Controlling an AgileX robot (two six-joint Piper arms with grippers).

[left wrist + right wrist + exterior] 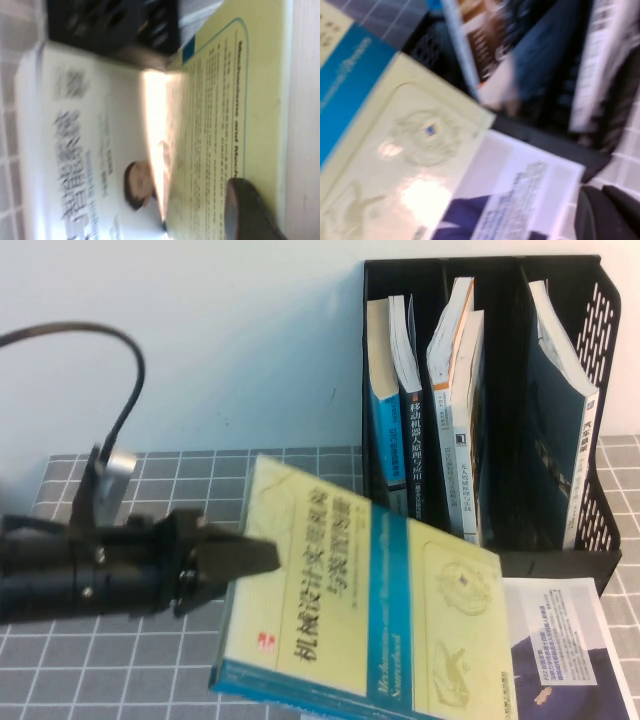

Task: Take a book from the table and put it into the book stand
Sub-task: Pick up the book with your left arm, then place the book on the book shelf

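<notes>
The book, pale yellow-green with a blue band and black Chinese title, is held tilted above the table. My left gripper is shut on its left edge. In the left wrist view one finger lies on the book's yellow cover; the other is hidden behind it, on the front cover. The book stand, a black slotted rack, stands at the back right, beyond the book, with several books in its three compartments. My right gripper is out of the high view; its fingers sit together over the table near the stand.
A white-covered book with a man's portrait lies flat on the table in front of the stand, partly under the lifted book. A cable arcs above the left arm. The grid cloth is bare at the left.
</notes>
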